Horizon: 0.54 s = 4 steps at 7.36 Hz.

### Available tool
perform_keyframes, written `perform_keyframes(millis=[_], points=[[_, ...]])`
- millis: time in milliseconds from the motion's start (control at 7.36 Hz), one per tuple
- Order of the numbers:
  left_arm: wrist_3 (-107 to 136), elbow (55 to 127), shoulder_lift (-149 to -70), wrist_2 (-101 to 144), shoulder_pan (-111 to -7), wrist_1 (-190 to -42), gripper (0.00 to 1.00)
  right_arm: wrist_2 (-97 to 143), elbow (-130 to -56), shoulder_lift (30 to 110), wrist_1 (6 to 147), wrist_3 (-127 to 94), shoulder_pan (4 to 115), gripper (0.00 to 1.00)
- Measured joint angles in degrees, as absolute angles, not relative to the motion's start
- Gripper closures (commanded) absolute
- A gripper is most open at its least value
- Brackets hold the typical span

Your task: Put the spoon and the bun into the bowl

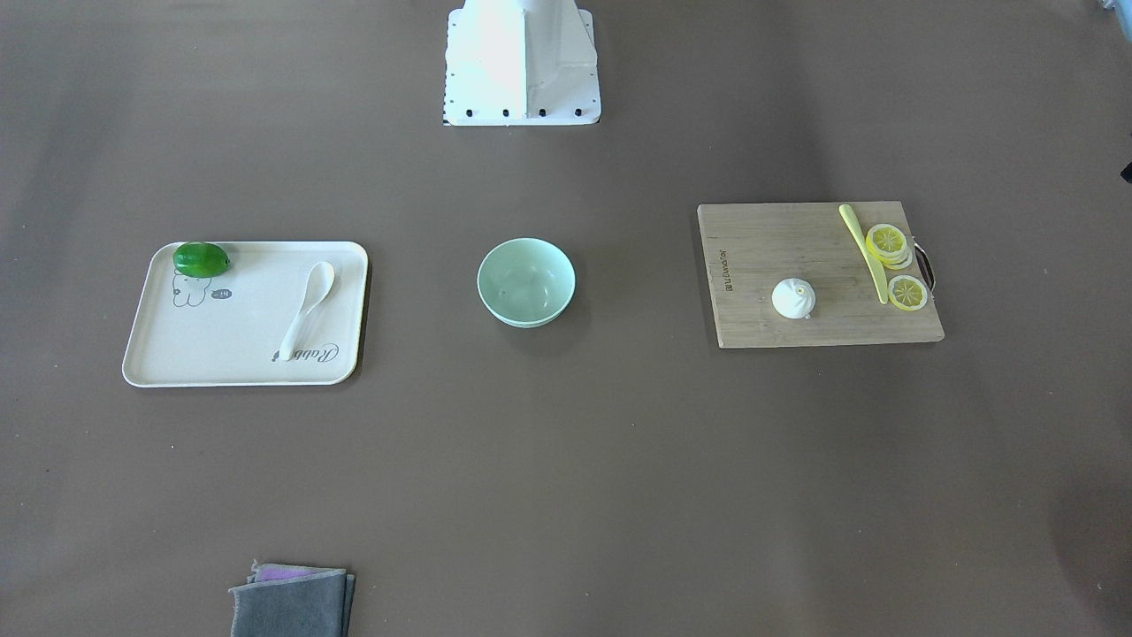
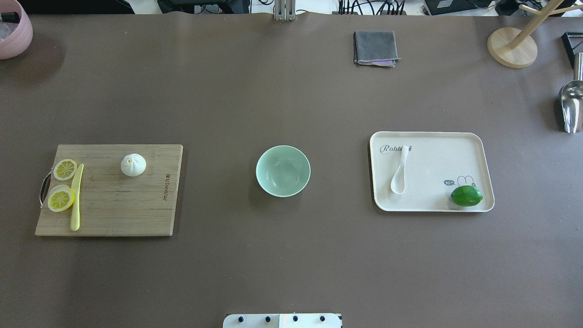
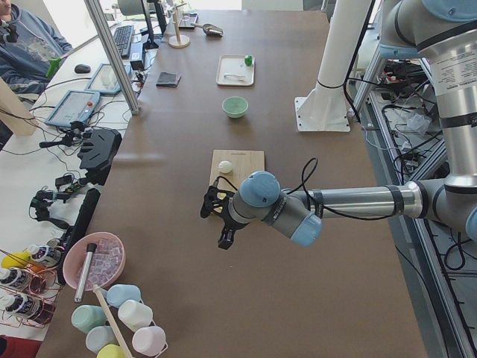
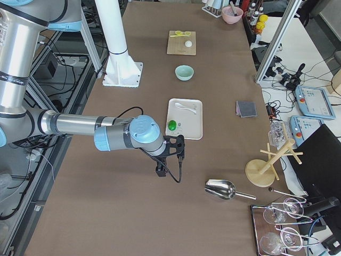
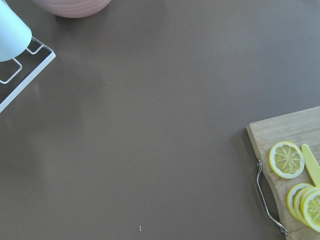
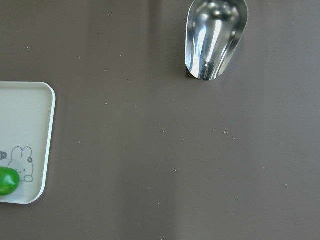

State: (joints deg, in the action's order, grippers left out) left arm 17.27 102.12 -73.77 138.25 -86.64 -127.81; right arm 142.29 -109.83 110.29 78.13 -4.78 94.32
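The mint-green bowl (image 2: 283,171) stands empty at the table's middle. The cream-white spoon (image 2: 400,173) lies on a cream tray (image 2: 478,150) to the bowl's right in the overhead view. The white pleated bun (image 2: 133,164) sits on a wooden cutting board (image 2: 136,209) to the bowl's left. My left gripper (image 3: 212,224) shows only in the exterior left view, above the table short of the board's end; it is open. My right gripper (image 4: 171,156) shows only in the exterior right view, beyond the tray's end; it is open.
Lemon slices (image 2: 61,199) and a yellow knife (image 2: 76,197) lie on the board. A green lime (image 2: 466,195) sits on the tray. A folded grey cloth (image 2: 375,47), a metal scoop (image 2: 571,107), a wooden stand (image 2: 512,47) and a pink bowl (image 2: 13,29) are at the table's edges.
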Motion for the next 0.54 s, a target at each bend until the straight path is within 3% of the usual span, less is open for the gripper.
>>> perform_keyframes(millis=[543], points=[[34.4, 102.5, -83.3, 137.2, -76.2, -127.8, 0.02, 137.7, -109.9, 104.8, 60.1, -43.0, 75.0, 0.01]])
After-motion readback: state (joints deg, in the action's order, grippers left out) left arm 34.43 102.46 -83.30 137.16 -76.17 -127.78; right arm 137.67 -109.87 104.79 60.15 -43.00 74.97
